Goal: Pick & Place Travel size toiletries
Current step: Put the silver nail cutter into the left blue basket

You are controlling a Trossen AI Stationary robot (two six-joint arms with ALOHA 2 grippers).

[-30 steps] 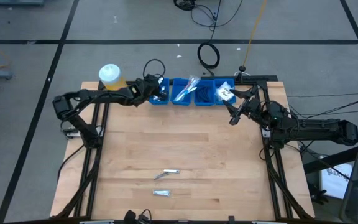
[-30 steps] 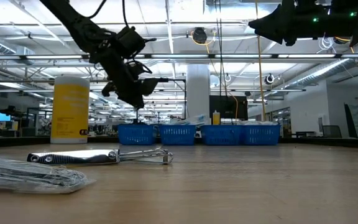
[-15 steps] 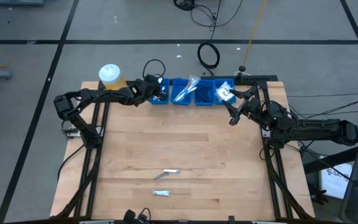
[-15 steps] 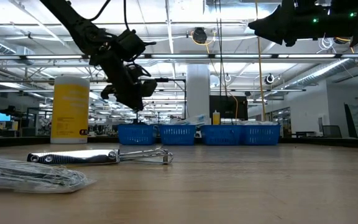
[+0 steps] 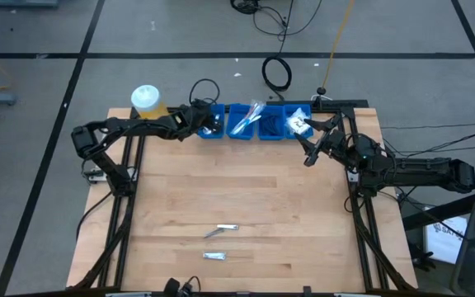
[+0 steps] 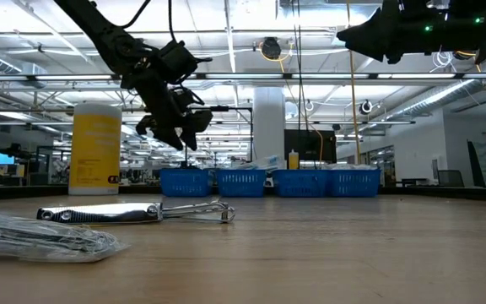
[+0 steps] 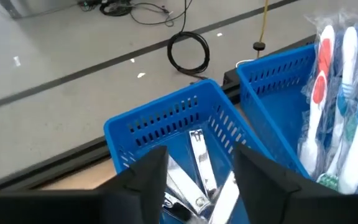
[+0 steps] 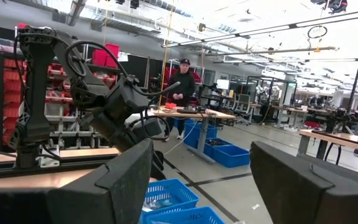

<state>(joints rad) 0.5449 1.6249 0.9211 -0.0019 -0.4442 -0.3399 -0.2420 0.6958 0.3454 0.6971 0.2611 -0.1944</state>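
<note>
Four blue bins [image 5: 254, 130] stand in a row at the table's far edge. The leftmost bin [image 7: 166, 118] holds silver metal items [image 7: 197, 158]. The one beside it holds wrapped toothbrushes [image 7: 344, 106]. My left gripper [image 5: 207, 124] hovers open and empty over the leftmost bin, and it also shows in the low view [image 6: 174, 135] and in its wrist view [image 7: 197, 190]. My right gripper [image 5: 308, 155] is open and empty, raised beside the rightmost bin [image 5: 298, 124]. A silver item [image 5: 222, 231] and a clear-wrapped packet [image 5: 214, 256] lie flat on the table near its near edge.
A yellow white-capped jar [image 5: 147, 101] stands at the far left, beside the bins. In the low view the silver item [image 6: 133, 213] and the packet [image 6: 40, 236] lie close to the camera. A person [image 8: 182, 84] stands at a bench in the room beyond.
My left gripper has opened over the leftmost bin.
</note>
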